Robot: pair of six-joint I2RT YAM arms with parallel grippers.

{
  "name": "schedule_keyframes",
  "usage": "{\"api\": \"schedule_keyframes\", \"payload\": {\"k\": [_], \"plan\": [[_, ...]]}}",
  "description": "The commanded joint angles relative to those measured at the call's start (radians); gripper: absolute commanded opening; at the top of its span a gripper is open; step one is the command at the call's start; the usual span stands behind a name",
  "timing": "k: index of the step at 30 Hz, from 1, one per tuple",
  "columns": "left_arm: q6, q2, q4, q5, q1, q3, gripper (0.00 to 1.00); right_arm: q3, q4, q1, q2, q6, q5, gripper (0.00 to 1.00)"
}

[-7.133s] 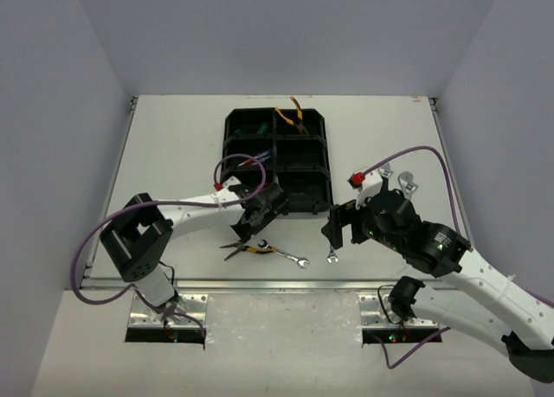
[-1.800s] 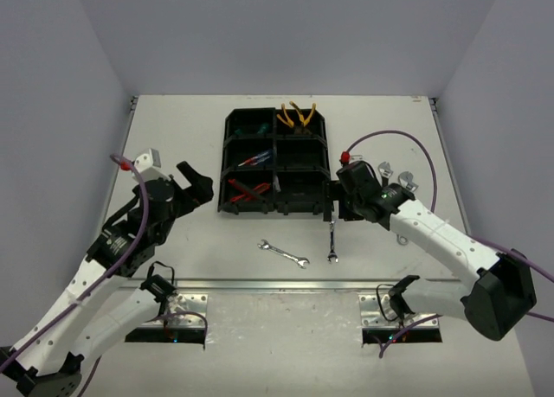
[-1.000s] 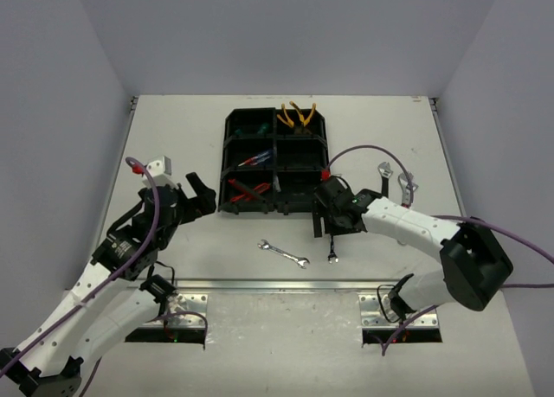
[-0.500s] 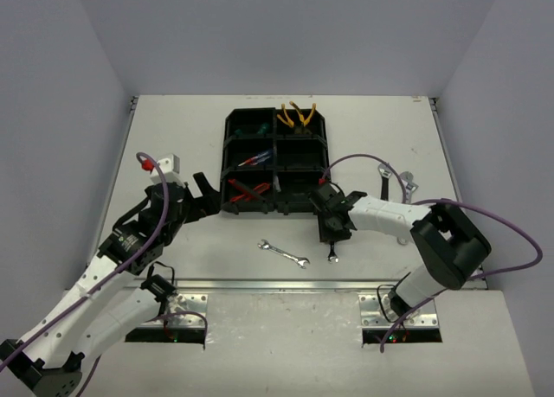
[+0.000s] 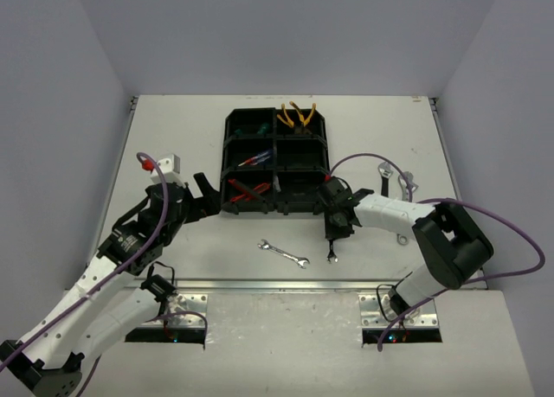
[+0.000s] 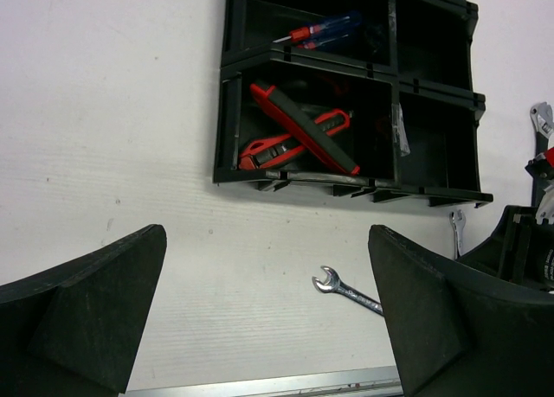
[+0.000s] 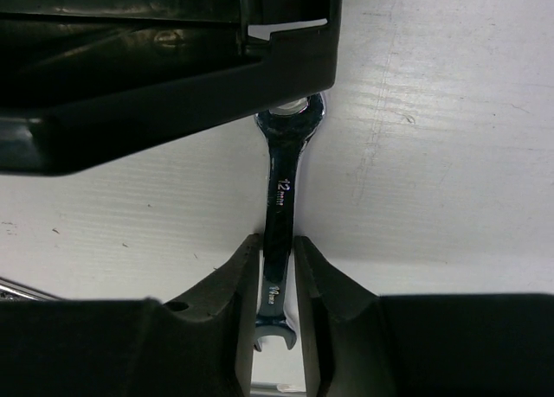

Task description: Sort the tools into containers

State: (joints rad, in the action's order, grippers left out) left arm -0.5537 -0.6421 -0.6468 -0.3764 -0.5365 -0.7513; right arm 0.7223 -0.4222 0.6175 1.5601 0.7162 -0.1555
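The right end effector (image 7: 277, 246) was pinched narrow on a small silver wrench (image 7: 279, 189), gripping its shank just below the "12 mm" mark. In the right wrist view the wrench's long axis ran 12 to 6 o'clock, its upper end meeting the black edge of the tray (image 7: 173, 77) and its open-jawed end poking out below the fingers. From above, the wrench (image 5: 332, 254) lay at the tray's (image 5: 231, 208) near right corner, pointing toward 6 o'clock; it still rested on the desk (image 5: 173, 137).

A second wrench (image 5: 284, 253) lay loose on the desk at 9 o'clock from the held one, slanted 10 to 4 o'clock. The left end effector (image 6: 267, 233) stood wide apart, gripping nothing, aimed at the tray's near left compartment, where a red-black utility knife (image 6: 303, 129) lay
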Motion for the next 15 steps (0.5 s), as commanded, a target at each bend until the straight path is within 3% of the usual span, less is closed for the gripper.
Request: {"api": "schedule_keyframes", "payload": {"k": [1,6,8,15], "plan": [[0.012,0.012,0.050,0.007,-0.003,0.004,1.00,-0.040,0.009,-0.005,0.029,-0.002,-0.032,0.22],[0.014,0.013,0.050,0.007,-0.003,0.004,1.00,-0.035,0.003,-0.005,0.028,-0.024,0.005,0.11],[0.013,0.017,0.050,0.005,-0.003,0.005,1.00,-0.026,-0.010,-0.005,0.033,-0.046,0.019,0.00],[0.011,0.017,0.047,-0.004,-0.003,0.006,1.00,-0.020,-0.090,-0.004,-0.095,-0.068,-0.001,0.00]]}}
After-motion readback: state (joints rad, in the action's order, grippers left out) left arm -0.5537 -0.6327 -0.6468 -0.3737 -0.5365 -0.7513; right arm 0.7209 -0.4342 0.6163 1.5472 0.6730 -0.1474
